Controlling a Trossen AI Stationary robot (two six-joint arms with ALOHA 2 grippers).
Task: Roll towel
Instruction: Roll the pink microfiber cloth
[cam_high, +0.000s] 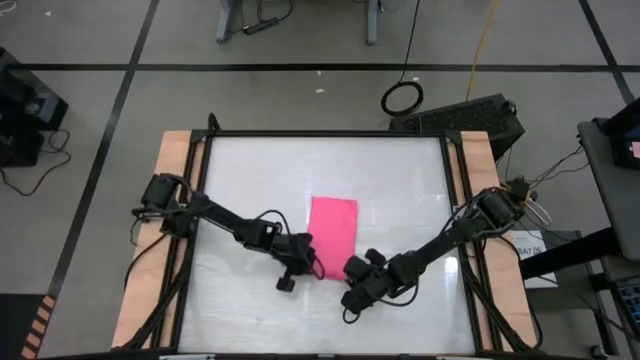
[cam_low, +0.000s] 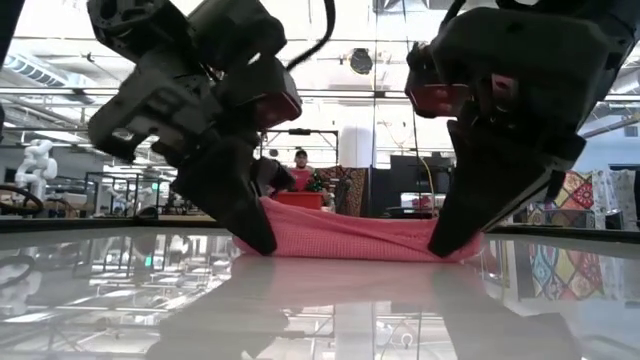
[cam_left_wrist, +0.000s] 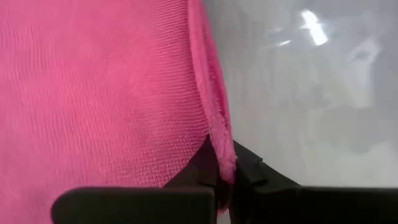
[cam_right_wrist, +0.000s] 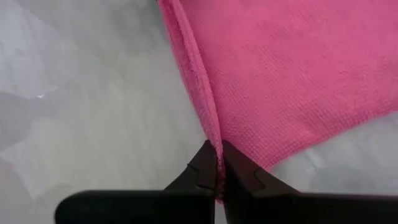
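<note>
The left gripper (cam_left_wrist: 222, 177) is clamped on one near corner of the plain pink-red cloth towel (cam_high: 333, 233), and the right gripper (cam_right_wrist: 218, 163) pinches the other near corner — both sets of dark fingers closed on the hem. Ahead of the grippers the towel lies flat as a narrow rectangle on the glossy white table (cam_high: 400, 180); its near edge seems slightly lifted — the low view is crowded.

A towel (cam_high: 333, 231) lies flat on the surface (cam_high: 400, 180), just below the centre of the overhead frame. The left end effector (cam_high: 315, 266) sits at the towel's lower left corner, and the right end effector (cam_high: 352, 268) at its lower right corner, each pinching the near edge.
</note>
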